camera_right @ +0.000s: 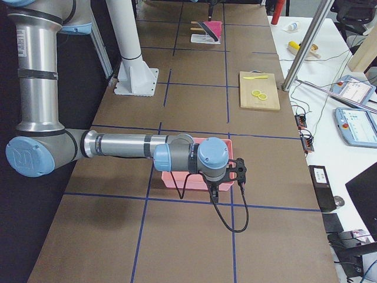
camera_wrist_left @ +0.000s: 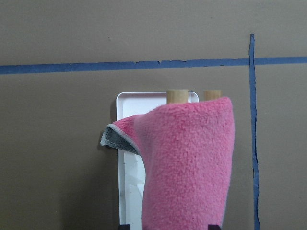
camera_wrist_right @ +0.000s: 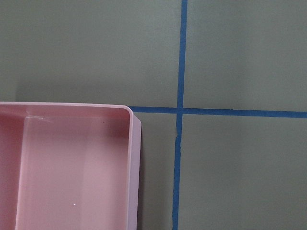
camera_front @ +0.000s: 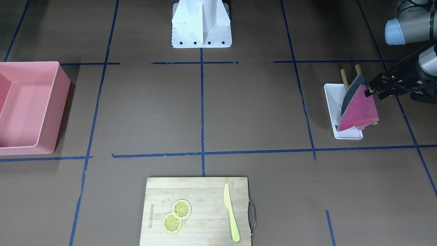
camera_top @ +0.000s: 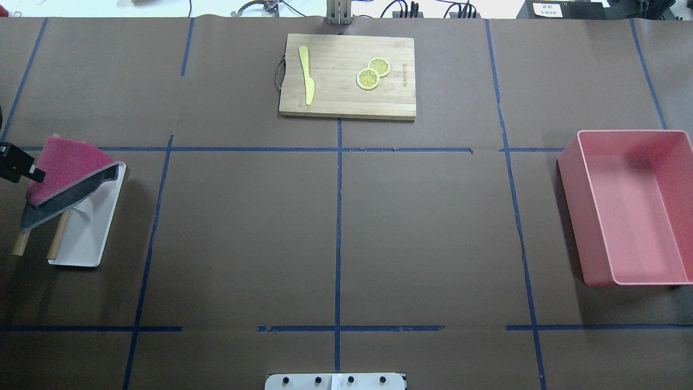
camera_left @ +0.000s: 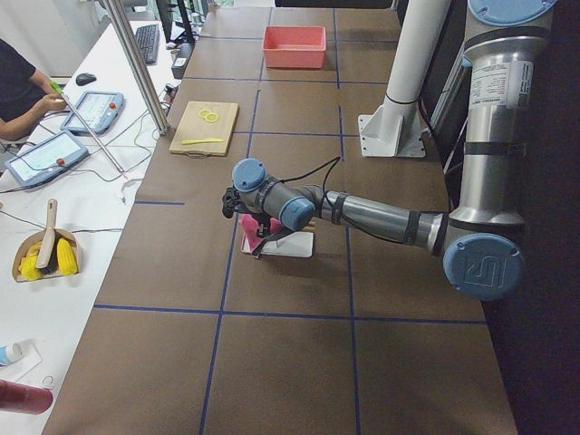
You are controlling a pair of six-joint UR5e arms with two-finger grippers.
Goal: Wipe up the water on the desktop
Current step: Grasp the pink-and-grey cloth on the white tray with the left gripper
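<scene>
**Tabletop** (camera_top: 243, 227): dark brown and matte, lying under both arms and spreading across the whole working area. Blue tape lines (camera_top: 338, 216) are dividing it into a grid.

**Left pincer** (camera_front: 376, 92): hanging above the tabletop near the end on the robot's left, level with the raised edge of the pink cloth (camera_front: 358, 109). Its jaws are standing apart, and in the wrist view the cloth is filling the space between them. Whether the pads are pressing the fabric cannot be told. The cloth and the white tray are lying below it, with the bare tabletop all around.

**Right pincer** (camera_right: 238, 170): hovering off the tabletop at the opposite end, just beside the outer corner of the pink bin (camera_top: 582, 216). Only a side view is showing it, so I cannot tell whether it is spread or closed. Its wrist camera is looking straight down on a tape crossing and on the bin's corner.

**Pink cloth**: grey on its underside, draping over two tilted wooden dowels (camera_front: 344, 77).

**Wooden dowels**: leaning up from a white tray (camera_front: 333, 102), their ends poking out past the cloth.

**White tray**: resting flat on the tabletop.

**Cutting board** (camera_top: 335, 92): lying at the edge far from the robot and carrying two lemon slices (camera_top: 368, 79) that are overlapping. A yellow knife (camera_top: 307, 76) is lying apart from them.

**Robot base** (camera_front: 201, 24): white, standing at the middle of the near edge.
</scene>
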